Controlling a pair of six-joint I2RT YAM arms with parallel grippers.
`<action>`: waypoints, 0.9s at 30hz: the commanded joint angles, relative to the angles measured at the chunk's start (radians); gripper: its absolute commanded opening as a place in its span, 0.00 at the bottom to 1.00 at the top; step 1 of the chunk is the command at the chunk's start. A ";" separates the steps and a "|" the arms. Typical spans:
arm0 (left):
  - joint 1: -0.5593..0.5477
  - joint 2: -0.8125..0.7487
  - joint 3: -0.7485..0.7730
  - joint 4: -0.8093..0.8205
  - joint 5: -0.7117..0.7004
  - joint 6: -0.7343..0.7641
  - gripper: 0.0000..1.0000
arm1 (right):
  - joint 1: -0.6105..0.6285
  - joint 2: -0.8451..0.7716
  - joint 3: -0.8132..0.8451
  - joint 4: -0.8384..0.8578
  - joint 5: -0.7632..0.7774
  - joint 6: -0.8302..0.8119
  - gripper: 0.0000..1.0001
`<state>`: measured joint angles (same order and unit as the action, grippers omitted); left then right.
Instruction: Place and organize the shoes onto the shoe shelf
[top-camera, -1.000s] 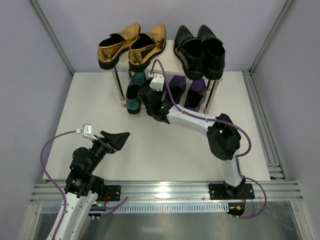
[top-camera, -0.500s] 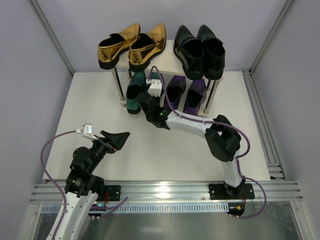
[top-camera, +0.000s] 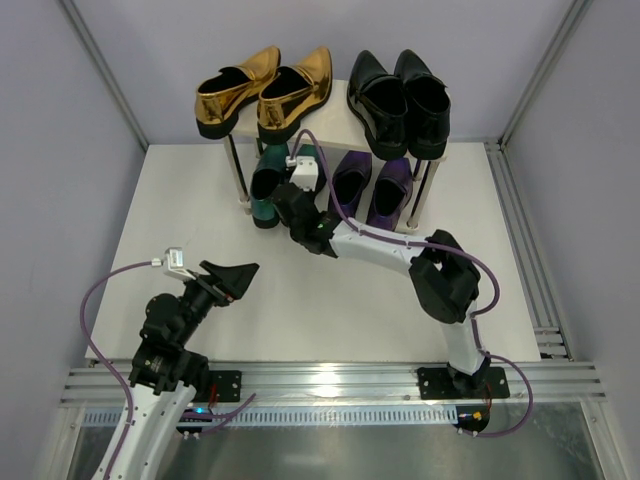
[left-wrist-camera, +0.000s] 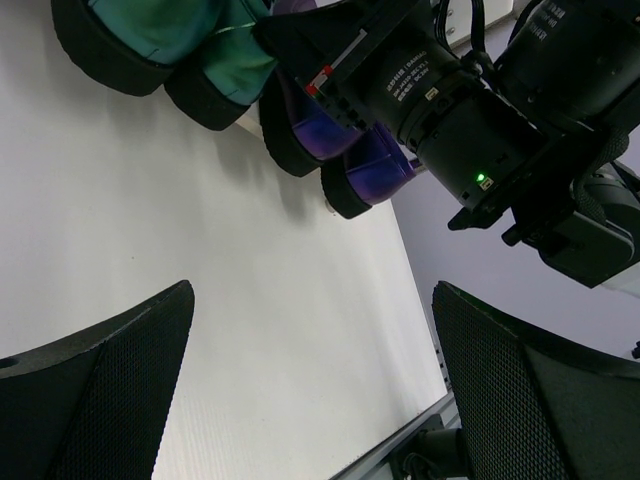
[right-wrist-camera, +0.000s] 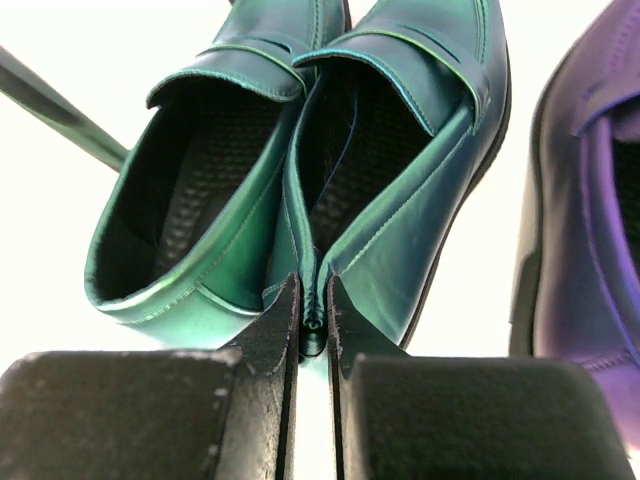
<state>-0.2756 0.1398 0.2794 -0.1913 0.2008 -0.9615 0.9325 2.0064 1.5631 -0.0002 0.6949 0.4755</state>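
Presently noted at the middle of the far edge of the tabletop (top-camera: 200, 220): shoe shelf (top-camera: 340, 105), upright, two tiers. On the top board, gold pair (top-camera: 262, 90) to the left and black pair (top-camera: 402, 98) to the right, each pair side by side, heels toward the near edge. Beneath the top board, teal pair (top-camera: 266, 185) on the left and purple pair (top-camera: 372, 185) on the right, heels projecting toward the near edge; contact with the lower board not discernible from above. Right tool (top-camera: 290, 200) reached in at the teal pair, arm stretched from the near right corner across the middle of the tabletop. Confirmed from the right wrist: tool narrowed to a sliver and pinched on the rear rim of the right teal shoe (right-wrist-camera: 400, 150), thin leather edge caught between the pads. Left teal shoe (right-wrist-camera: 190, 200) pressed alongside, touching. One purple shoe just beside on the right, a thin metal post (right-wrist-camera: 55, 110) slanting at the left. Left tool (top-camera: 232, 275) over the near left part of the tabletop, well apart from the shelf, spread wide, holding nothing. From the left wrist, both mesh-textured fingers (left-wrist-camera: 100, 390) at the frame's lower corners, bare white surface between them, teal and purple heels at the top of the view with the right arm (left-wrist-camera: 500, 110) above them.
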 joint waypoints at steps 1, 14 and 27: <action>0.001 -0.014 0.003 0.026 -0.009 0.003 1.00 | 0.042 -0.006 0.121 0.097 -0.129 0.040 0.04; 0.001 -0.019 0.000 0.026 -0.009 -0.003 1.00 | 0.043 -0.095 -0.015 0.008 0.024 0.090 0.86; -0.001 -0.003 0.000 0.046 -0.003 -0.011 1.00 | -0.012 -0.284 -0.156 -0.245 0.253 0.153 0.94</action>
<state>-0.2756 0.1272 0.2794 -0.1913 0.1913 -0.9657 0.9520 1.7958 1.4578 -0.1894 0.8799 0.5682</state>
